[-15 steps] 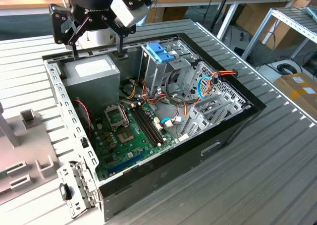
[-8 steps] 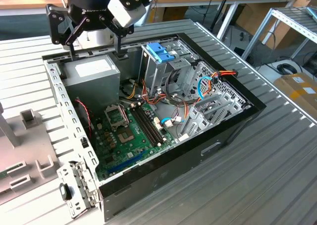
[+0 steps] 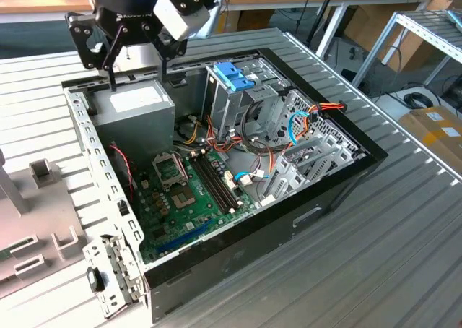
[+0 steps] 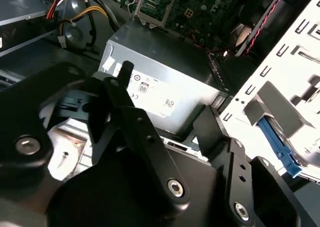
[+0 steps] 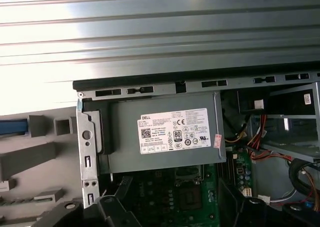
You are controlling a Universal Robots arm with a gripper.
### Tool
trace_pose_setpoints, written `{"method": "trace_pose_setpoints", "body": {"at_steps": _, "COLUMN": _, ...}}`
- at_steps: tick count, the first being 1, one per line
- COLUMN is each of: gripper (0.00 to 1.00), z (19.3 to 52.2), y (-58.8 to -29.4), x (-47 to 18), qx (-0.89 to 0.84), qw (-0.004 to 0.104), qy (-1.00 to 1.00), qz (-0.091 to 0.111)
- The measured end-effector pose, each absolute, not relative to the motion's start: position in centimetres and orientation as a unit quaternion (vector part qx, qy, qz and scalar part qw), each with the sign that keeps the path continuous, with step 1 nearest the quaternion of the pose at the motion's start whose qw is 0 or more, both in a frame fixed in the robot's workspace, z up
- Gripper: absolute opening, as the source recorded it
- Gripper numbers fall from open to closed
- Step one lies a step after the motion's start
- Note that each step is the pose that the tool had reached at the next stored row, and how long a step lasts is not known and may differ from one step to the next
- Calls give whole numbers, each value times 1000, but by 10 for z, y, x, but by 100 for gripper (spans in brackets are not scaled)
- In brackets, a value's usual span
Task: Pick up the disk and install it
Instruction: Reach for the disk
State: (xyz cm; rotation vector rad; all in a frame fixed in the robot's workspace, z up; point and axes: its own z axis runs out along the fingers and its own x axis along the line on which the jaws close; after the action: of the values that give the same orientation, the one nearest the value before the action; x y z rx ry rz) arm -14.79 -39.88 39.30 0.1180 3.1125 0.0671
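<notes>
The open computer case (image 3: 238, 248) lies on its side on the ribbed metal table (image 3: 375, 270), with its near corner and a perforated silver bracket closest to the exterior view. Inside, the green motherboard (image 3: 188, 191) covers the near floor of the case. The grey power supply (image 3: 137, 104) with its white sticker fills the far corner toward the exterior view's left. A tall metal drive cage (image 3: 231, 108) topped by a blue clip (image 3: 234, 75) stands beside it, to the exterior view's right.

The end effector (image 3: 138, 81) hangs just above the power supply (image 5: 165, 137). Its 2 black fingers (image 3: 112, 68) are spread wide, and nothing is held between them.

A grey fixture (image 3: 43, 223) lies outside the case, toward the exterior view's left. In the first wrist view a blue strip, which looks like the carrier edge of the disk (image 5: 12, 127), rests on this fixture (image 5: 30, 157), apart from the end effector. In the second wrist view the same blue edge (image 4: 277, 142) shows beside the white perforated case wall.
</notes>
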Motion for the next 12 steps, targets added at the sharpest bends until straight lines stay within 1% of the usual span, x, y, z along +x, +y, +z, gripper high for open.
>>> {"method": "trace_pose_setpoints", "body": {"at_steps": 1, "gripper": 73, "z": 393, "y": -399, "x": -149, "qx": 38, "qw": 13, "qy": 999, "qz": 21}}
{"method": "trace_pose_setpoints", "body": {"at_steps": 2, "gripper": 60, "z": 393, "y": -399, "x": -150, "qx": 38, "qw": 13, "qy": 999, "qz": 21}}
{"method": "trace_pose_setpoints", "body": {"at_steps": 3, "gripper": 55, "z": 393, "y": -399, "x": -150, "qx": 38, "qw": 13, "qy": 999, "qz": 21}}
{"method": "trace_pose_setpoints", "body": {"at_steps": 4, "gripper": 55, "z": 393, "y": -399, "x": -150, "qx": 38, "qw": 13, "qy": 999, "qz": 21}}
{"method": "trace_pose_setpoints", "body": {"at_steps": 5, "gripper": 42, "z": 393, "y": -399, "x": -151, "qx": 38, "qw": 13, "qy": 999, "qz": 21}}
{"method": "trace_pose_setpoints", "body": {"at_steps": 6, "gripper": 36, "z": 393, "y": -399, "x": -151, "qx": 38, "qw": 13, "qy": 999, "qz": 21}}
{"method": "trace_pose_setpoints", "body": {"at_steps": 7, "gripper": 36, "z": 393, "y": -399, "x": -152, "qx": 38, "qw": 13, "qy": 999, "qz": 21}}
{"method": "trace_pose_setpoints", "body": {"at_steps": 8, "gripper": 30, "z": 393, "y": -399, "x": -152, "qx": 38, "qw": 13, "qy": 999, "qz": 21}}
{"method": "trace_pose_setpoints", "body": {"at_steps": 9, "gripper": 30, "z": 393, "y": -399, "x": -153, "qx": 38, "qw": 13, "qy": 999, "qz": 20}}
{"method": "trace_pose_setpoints", "body": {"at_steps": 10, "gripper": 12, "z": 393, "y": -399, "x": -154, "qx": 38, "qw": 13, "qy": 999, "qz": 20}}
{"method": "trace_pose_setpoints", "body": {"at_steps": 12, "gripper": 12, "z": 393, "y": -399, "x": -155, "qx": 38, "qw": 13, "qy": 999, "qz": 20}}
